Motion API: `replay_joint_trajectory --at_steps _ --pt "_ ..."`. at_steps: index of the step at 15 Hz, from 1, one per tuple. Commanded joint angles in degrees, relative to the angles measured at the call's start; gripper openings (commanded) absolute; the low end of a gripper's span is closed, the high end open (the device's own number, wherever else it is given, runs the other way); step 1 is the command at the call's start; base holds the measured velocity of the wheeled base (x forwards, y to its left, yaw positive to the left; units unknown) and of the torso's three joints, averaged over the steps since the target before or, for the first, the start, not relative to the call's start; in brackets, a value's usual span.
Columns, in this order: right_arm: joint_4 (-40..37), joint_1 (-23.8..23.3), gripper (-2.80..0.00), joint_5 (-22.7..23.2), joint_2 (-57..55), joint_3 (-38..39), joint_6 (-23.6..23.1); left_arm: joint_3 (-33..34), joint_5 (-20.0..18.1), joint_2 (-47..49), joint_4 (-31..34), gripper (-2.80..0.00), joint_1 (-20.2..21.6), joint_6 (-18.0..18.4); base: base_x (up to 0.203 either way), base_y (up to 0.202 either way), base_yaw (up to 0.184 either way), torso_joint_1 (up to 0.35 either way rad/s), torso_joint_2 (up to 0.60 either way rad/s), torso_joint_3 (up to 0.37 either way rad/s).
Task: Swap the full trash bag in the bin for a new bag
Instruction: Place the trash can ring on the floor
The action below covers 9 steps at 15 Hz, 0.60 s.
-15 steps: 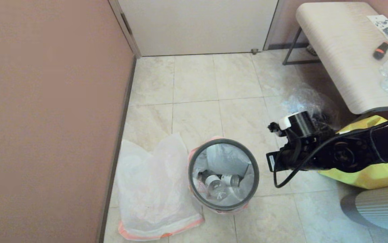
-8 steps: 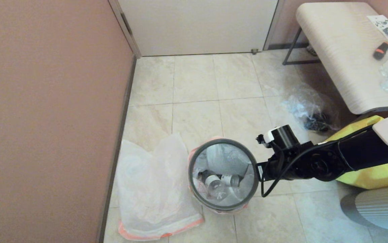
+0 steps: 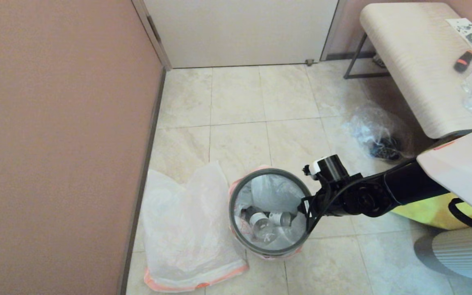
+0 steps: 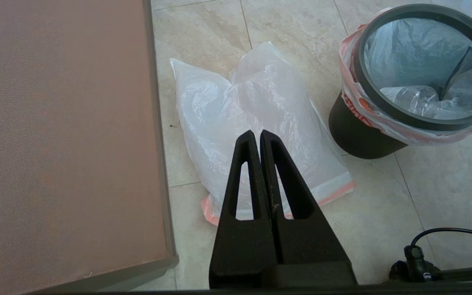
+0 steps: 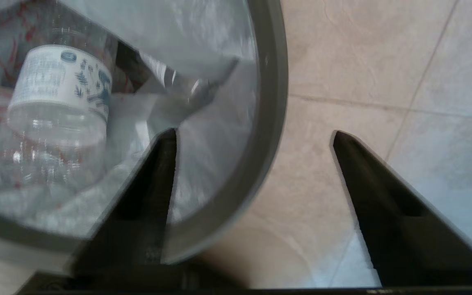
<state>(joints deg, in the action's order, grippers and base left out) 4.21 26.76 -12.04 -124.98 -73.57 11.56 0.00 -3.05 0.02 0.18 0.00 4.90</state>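
Observation:
The small black bin [image 4: 354, 131] stands on the tiled floor with a dark grey hoop [image 3: 232, 213] as its rim. The full trash bag [image 3: 274, 190] lines it, orange-edged, with clear bottles [image 3: 260, 223] inside. A new bag [image 3: 186, 229] lies flat on the floor between bin and wall. My right gripper [image 5: 254, 132] is open at the bin's right side, one finger [image 5: 158, 172] inside the hoop [image 5: 268, 102], the other finger outside over the floor. My left gripper [image 4: 257, 133] hangs shut and empty above the new bag [image 4: 256, 94].
A pink wall [image 3: 55, 143] runs close on the left, a door [image 3: 240, 32] at the back. A bench [image 3: 416, 61] with bottles stands at the right, a crumpled clear bag [image 3: 377, 135] and a yellow shopping bag [image 3: 445, 209] beside it.
My right arm has swung left from beside the yellow bag to the bin's right rim. Its fingers have opened and now straddle the hoop. The left gripper has not moved.

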Motion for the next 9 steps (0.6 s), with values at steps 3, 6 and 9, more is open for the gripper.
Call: replay_joint_trajectory --at_steps 3,6,9 --pt "-0.6 0.2 -2.80 -0.2 -3.5 -4.5 -0.1 0.0 0.0 0.0 0.0 -2.80 0.0 0.0 0.000 0.000 0.000 0.000 0.00 0.000" --pt "-0.7 0.2 -2.80 -0.4 -3.3 -4.7 -0.1 0.0 0.0 0.0 0.0 -2.80 0.0 0.0 0.000 0.000 0.000 0.000 0.00 0.000" --pt "-0.8 0.3 -2.80 -1.7 -1.7 -4.6 -0.1 0.0 0.0 0.0 0.0 -2.80 0.0 0.0 0.000 0.000 0.000 0.000 0.00 0.000"
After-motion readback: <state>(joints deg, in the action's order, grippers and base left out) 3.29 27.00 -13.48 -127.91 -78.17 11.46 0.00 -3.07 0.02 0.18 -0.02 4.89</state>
